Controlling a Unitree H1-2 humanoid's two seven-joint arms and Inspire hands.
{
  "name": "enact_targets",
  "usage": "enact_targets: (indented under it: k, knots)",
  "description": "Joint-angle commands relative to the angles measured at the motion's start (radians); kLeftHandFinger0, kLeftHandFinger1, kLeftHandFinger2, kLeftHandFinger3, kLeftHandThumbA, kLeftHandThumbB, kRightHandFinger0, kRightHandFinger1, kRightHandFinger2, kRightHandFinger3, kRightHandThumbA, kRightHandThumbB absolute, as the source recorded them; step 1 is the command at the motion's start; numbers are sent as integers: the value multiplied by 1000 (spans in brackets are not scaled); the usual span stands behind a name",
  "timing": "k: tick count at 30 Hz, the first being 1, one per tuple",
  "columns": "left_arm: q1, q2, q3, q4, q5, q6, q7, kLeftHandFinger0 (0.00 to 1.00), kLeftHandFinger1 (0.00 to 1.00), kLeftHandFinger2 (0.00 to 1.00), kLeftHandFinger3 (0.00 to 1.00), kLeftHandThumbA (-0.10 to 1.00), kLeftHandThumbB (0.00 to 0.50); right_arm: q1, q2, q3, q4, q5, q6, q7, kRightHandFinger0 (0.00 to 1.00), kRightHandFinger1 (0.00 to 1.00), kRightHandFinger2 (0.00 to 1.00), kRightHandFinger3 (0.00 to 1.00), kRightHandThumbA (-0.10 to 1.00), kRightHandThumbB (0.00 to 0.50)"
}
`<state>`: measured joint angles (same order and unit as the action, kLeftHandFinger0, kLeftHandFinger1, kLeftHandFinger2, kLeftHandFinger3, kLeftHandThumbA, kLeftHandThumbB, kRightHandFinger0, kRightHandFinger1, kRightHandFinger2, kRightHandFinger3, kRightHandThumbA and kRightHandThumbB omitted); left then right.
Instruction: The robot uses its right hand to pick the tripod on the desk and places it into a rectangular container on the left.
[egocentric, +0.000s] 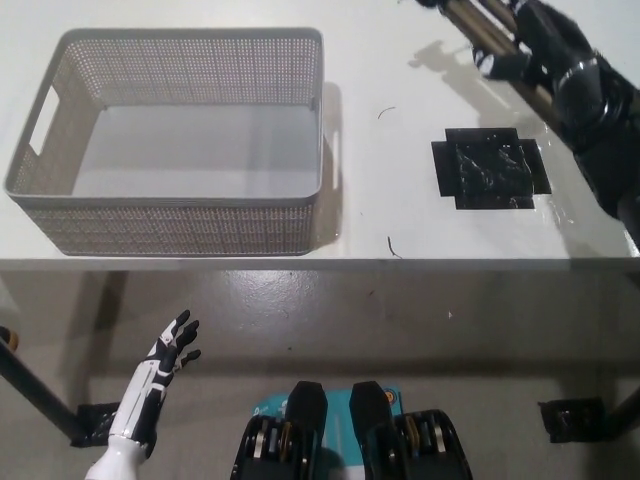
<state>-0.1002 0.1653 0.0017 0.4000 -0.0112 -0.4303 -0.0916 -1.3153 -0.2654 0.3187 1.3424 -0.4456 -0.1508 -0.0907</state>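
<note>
Carry step, I judge. Right hand (545, 45) at upper right grasps the tripod (478, 22), lifted above the desk (400, 210), partly out of frame. Container (170, 140) upper left, empty. Left hand (168, 350) lower left, fingers spread, idle. Next: swing left over the container's rim.

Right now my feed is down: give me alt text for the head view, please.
The black right hand holds the tripod lifted above the white desk at the picture's top right, its head cut off by the edge. The grey mesh container sits empty at left, black tape patch bare. The white left hand rests open below the desk.
</note>
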Motion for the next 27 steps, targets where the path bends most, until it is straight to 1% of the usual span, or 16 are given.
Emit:
enact_targets:
  k: [1,4,7,9,10,11,12,13,14,15,17,18,19,22,24,27]
  knots:
    - [7,6,1,-22,3,-40,-4,972,1000,1000,1000,1000,500,-178,-42,-10,-104,1,-39,-35,51,622,956,1000,-100,144]
    - [24,6,-1,-25,-4,-40,-14,950,1000,1000,1000,1000,500,-173,-46,-20,-140,11,-55,-27,61,633,956,1000,-100,135]
    - [27,8,-4,-24,1,-40,-14,936,1000,1000,1000,1000,500,-187,-38,-22,-169,15,-65,-13,41,605,906,1000,-100,118]
    - [26,7,-5,-23,3,-40,-13,936,1000,1000,1000,1000,500,-212,-19,-8,-177,5,-110,-18,0,550,854,989,-100,99]
    - [30,7,-6,-25,4,-40,-14,932,1000,1000,1000,1000,500,-214,-14,-4,-190,2,-107,-10,29,576,897,1000,-100,109]
    - [30,4,-7,-22,4,-40,-13,924,1000,1000,1000,1000,500,-225,2,6,-206,-10,-92,-6,11,554,851,968,-100,123]
    - [30,3,-8,-21,5,-40,-12,918,1000,1000,1000,1000,500,-232,13,14,-219,-19,-81,-5,4,494,805,891,-100,126]
    - [29,2,-10,-19,9,-40,-10,917,1000,1000,1000,1000,500,-235,19,19,-230,-25,-75,-3,1,456,800,848,-100,128]
    - [27,3,-14,-18,21,-40,-4,910,1000,1000,1000,1000,500,-241,41,30,-267,-36,-52,6,0,362,749,832,-100,142]
    - [26,5,-18,-18,28,-40,-2,910,1000,1000,1000,1000,500,-243,57,34,-292,-35,-38,19,0,391,812,883,-100,144]
    - [25,6,-24,-15,20,-40,-15,928,1000,1000,1000,1000,500,-250,96,46,-322,-42,-17,35,0,445,820,958,-100,157]
    - [26,7,-25,-14,11,-40,-23,938,1000,1000,1000,1000,500,-249,121,53,-342,-48,9,45,25,500,862,992,-100,138]
    - [26,8,-26,-14,10,-40,-24,940,1000,1000,1000,1000,500,-246,135,57,-342,-50,2,40,32,517,860,983,-100,142]
    - [15,16,-29,-15,7,-40,-30,947,1000,1000,1000,1000,500,-253,182,73,-316,-69,3,17,12,472,826,876,-100,178]
    - [11,14,-31,-14,17,-40,-22,926,1000,1000,1000,1000,500,-257,219,87,-281,-81,-4,-5,0,355,759,690,-100,211]
    - [3,13,-35,-3,17,-40,-26,958,1000,1000,1000,1000,500,-263,255,105,-247,-92,-2,-23,0,322,747,684,-100,216]
